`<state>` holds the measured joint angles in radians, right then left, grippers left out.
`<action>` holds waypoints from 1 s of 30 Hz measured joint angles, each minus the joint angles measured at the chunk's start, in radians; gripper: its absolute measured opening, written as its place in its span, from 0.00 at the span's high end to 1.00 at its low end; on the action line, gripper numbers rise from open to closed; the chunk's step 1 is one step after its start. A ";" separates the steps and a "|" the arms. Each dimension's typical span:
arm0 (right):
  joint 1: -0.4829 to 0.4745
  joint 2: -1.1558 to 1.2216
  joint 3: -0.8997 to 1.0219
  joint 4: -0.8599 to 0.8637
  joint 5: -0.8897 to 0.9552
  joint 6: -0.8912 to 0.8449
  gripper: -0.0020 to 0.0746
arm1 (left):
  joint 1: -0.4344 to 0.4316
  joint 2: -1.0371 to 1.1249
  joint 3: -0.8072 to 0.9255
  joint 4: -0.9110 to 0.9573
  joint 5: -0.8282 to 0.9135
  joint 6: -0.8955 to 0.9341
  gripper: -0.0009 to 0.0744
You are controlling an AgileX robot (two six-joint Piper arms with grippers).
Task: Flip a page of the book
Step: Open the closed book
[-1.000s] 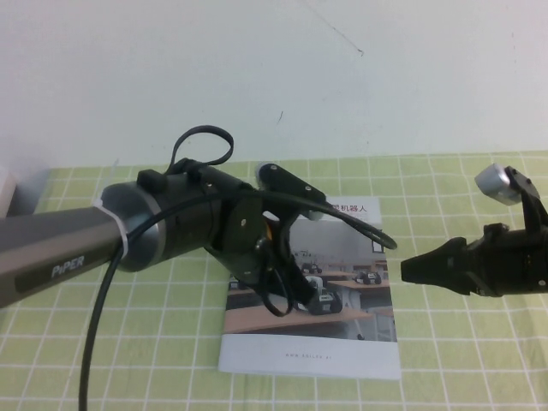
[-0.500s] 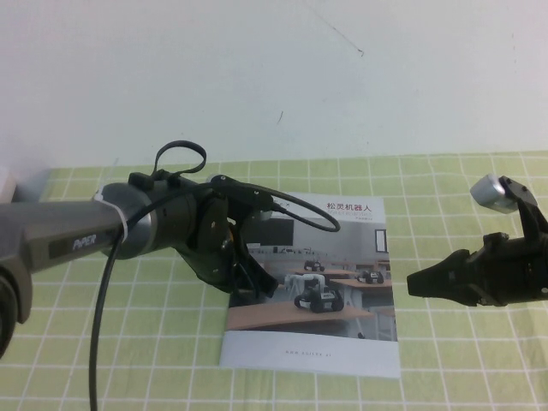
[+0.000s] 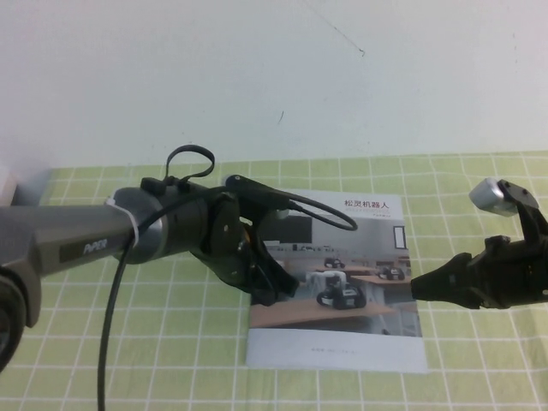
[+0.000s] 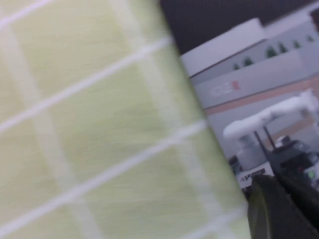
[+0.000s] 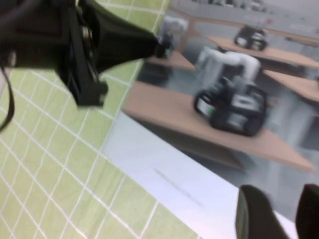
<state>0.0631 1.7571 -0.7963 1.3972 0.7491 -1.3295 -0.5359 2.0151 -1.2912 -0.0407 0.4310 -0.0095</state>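
The book (image 3: 338, 349) lies closed and flat on the green checked cloth, with its cover page (image 3: 377, 257) facing up: a photo of robots on wooden desks and a Chinese title. My left gripper (image 3: 276, 291) reaches in from the left, shut, with its tip down on the cover by the book's left edge. It also shows in the right wrist view (image 5: 160, 48), and in its own wrist view (image 4: 279, 209) over the cover (image 4: 259, 84). My right gripper (image 3: 417, 288) is at the book's right edge, low, slightly open and empty. Its fingers (image 5: 251, 211) hover over the cover (image 5: 199, 129).
The green checked tablecloth (image 3: 86, 342) covers the table up to a white wall (image 3: 274, 77) behind. A pale object (image 3: 7, 190) sits at the far left edge. The left arm's cable (image 3: 111, 325) hangs down over the cloth.
The book has slid to the right across the cloth, and the left gripper on it has moved the same way. The right gripper has backed slightly to the right.
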 joint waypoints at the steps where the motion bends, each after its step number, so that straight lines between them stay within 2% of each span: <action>1: 0.000 0.000 0.000 0.000 -0.001 0.000 0.73 | -0.021 0.001 0.000 -0.015 0.000 0.002 0.99; 7: 0.000 0.000 0.000 0.000 -0.020 0.001 0.73 | -0.120 0.002 -0.002 -0.068 0.019 0.009 0.99; 11: 0.000 0.000 0.000 0.000 -0.027 0.002 0.73 | -0.136 -0.019 -0.002 -0.080 0.019 0.009 0.99; 16: 0.000 0.000 -0.025 -0.040 -0.031 0.016 0.73 | -0.117 -0.082 0.015 -0.101 0.033 0.009 0.99; 21: 0.000 0.000 -0.090 -0.136 -0.038 0.072 0.72 | -0.055 -0.148 0.017 -0.104 -0.057 0.009 0.99; 30: 0.000 0.000 -0.178 -0.424 -0.147 0.222 0.71 | -0.028 -0.040 0.017 -0.128 -0.110 0.018 0.99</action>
<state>0.0631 1.7571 -0.9740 0.9731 0.6023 -1.1075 -0.5638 1.9749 -1.2744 -0.1685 0.3206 0.0089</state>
